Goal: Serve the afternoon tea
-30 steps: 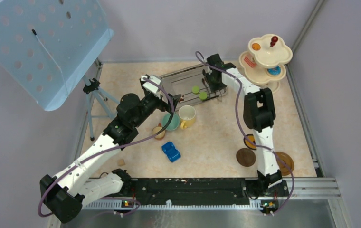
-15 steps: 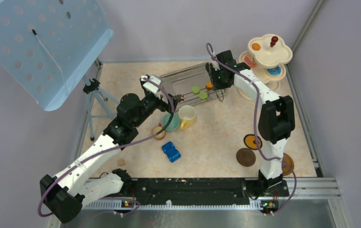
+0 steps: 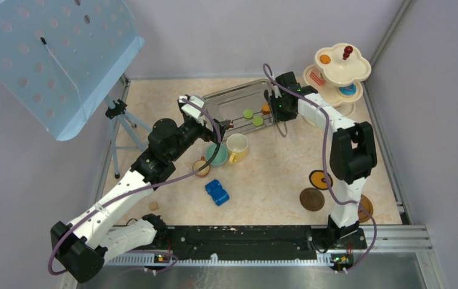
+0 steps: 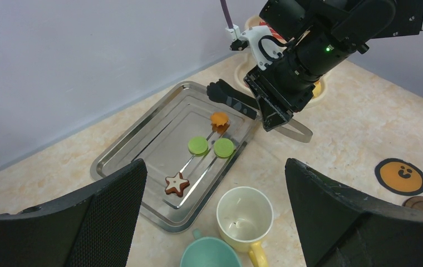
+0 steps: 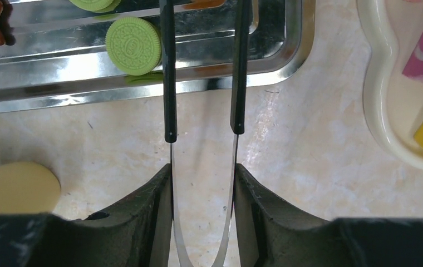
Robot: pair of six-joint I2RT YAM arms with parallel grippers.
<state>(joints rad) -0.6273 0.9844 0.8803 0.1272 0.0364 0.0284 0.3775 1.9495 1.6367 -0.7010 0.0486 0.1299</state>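
Note:
My right gripper point(image 3: 279, 108) is shut on black tongs point(image 4: 237, 100), whose arms point(image 5: 168, 83) reach over the steel tray point(image 3: 226, 99). An orange cake point(image 4: 219, 119) lies on the tray by the tong tips. Two green macarons point(image 4: 198, 146) point(image 4: 224, 147) and a star cookie point(image 4: 176, 183) also lie there. My left gripper point(image 4: 215, 222) is wide open and empty above the yellow-and-cream mug point(image 4: 245, 210) and teal cup point(image 4: 209, 257). A small brown cup point(image 3: 201, 167) stands beside them. The cream stand point(image 3: 335, 75) holds several cakes at the back right.
A blue toy car point(image 3: 217, 192) sits in front of the cups. Brown coasters point(image 3: 312, 199) point(image 3: 362, 206) and an orange-faced one point(image 3: 318, 179) lie by the right arm's base. A tripod with a blue perforated panel point(image 3: 64, 54) stands at the left.
My right arm's elbow swung to the right and its gripper drew the tongs back toward the tray's right end, uncovering the orange cake. The left arm has not moved.

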